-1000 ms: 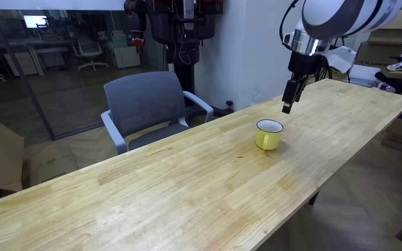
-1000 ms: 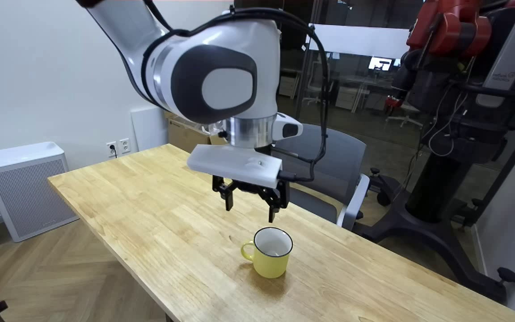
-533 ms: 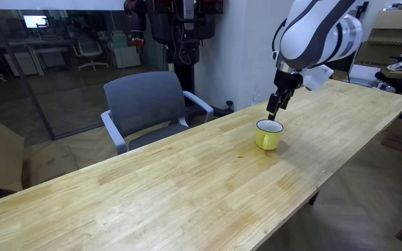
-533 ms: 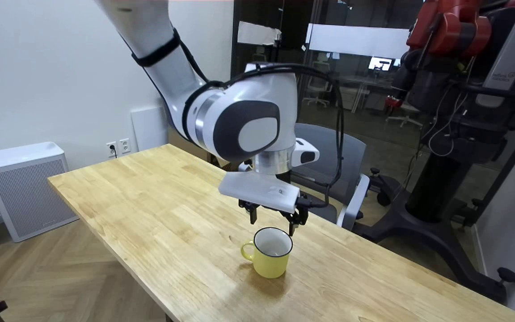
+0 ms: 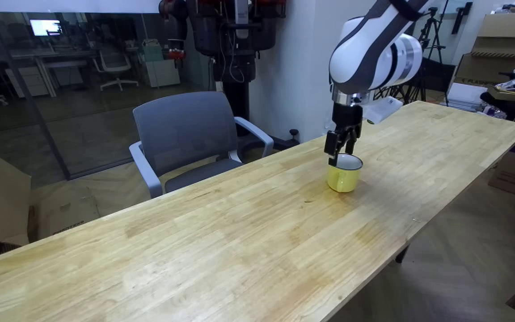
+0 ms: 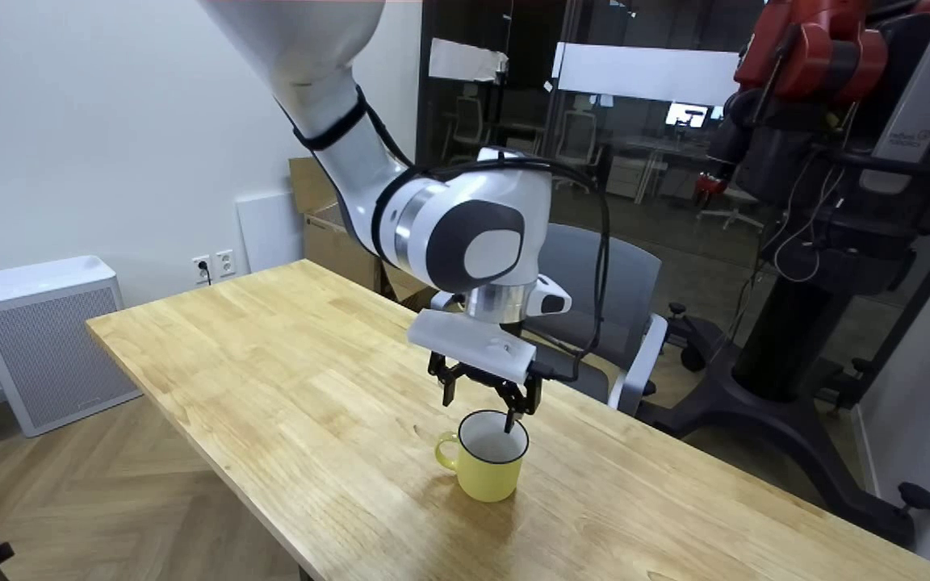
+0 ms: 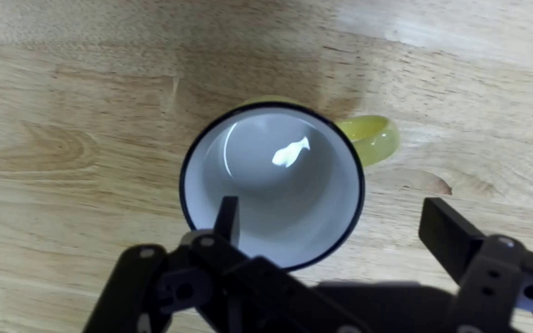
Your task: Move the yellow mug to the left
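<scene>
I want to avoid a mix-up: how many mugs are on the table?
1: the yellow mug, upright on the wooden table below the open gripper; no other shows.

In an exterior view, the white arm (image 6: pixel 433 222) slants down from above, its wrist (image 6: pixel 500 303) bent so the gripper (image 6: pixel 479 414) points downward at a slight tilt. In the wrist view, the black fingers (image 7: pixel 449 237) stand wide apart.
</scene>
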Available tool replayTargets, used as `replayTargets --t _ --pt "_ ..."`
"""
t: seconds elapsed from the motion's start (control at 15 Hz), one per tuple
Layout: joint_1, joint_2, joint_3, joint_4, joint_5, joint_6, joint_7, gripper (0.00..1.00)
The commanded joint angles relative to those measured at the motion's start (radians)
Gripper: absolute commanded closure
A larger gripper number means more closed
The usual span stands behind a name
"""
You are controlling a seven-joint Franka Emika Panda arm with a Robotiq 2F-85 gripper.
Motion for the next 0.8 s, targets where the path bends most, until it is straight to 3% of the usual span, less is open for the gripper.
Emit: replayTargets --t 0.0,0.4,0.47,0.53,0.73 --pt "-0.017 0.074 0.024 0.123 0.016 -0.098 0.037 0.00" --pt "-0.008 0.163 0.020 0.241 0.013 -0.205 0.072 0.00" --pt "-0.008 0.175 0.019 0.255 0.013 -0.211 0.077 0.25" --pt "-0.006 0.185 0.018 0.267 0.012 -0.214 0.082 0.26" --pt "-0.003 0.204 0.016 0.292 0.008 -0.212 0.090 0.47"
